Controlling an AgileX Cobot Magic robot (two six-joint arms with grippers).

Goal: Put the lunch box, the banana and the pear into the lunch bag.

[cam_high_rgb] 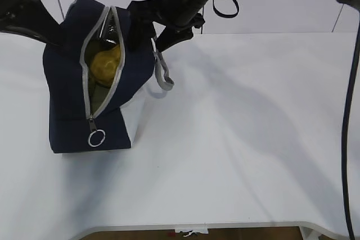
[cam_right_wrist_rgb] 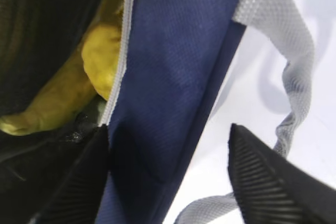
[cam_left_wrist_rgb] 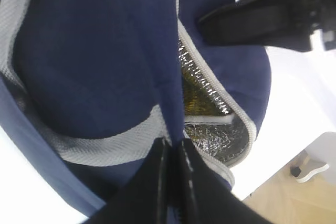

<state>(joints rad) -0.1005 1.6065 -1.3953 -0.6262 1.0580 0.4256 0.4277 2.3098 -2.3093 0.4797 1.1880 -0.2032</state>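
Observation:
The navy lunch bag [cam_high_rgb: 67, 105] stands tilted at the left of the table with its zipper open. The yellow pear [cam_high_rgb: 104, 66] shows inside the opening. My left gripper [cam_left_wrist_rgb: 172, 148] is shut on a fold of the bag's navy fabric beside a grey handle [cam_left_wrist_rgb: 94, 150]; in the exterior view it [cam_high_rgb: 53, 36] is at the bag's upper left. My right gripper [cam_right_wrist_rgb: 168, 129] is open and straddles the bag's right wall, one finger [cam_right_wrist_rgb: 79, 182] over it, the other past its right edge. The right wrist view shows the pear [cam_right_wrist_rgb: 102, 56] and the banana [cam_right_wrist_rgb: 52, 106] inside. The lunch box is hidden.
The zipper's ring pull [cam_high_rgb: 96, 137] hangs at the bag's lower front. A grey loop handle [cam_high_rgb: 163, 77] dangles on the bag's right side. White table [cam_high_rgb: 253, 139] stretches to the right and front. A black cable [cam_high_rgb: 349, 111] hangs at the right edge.

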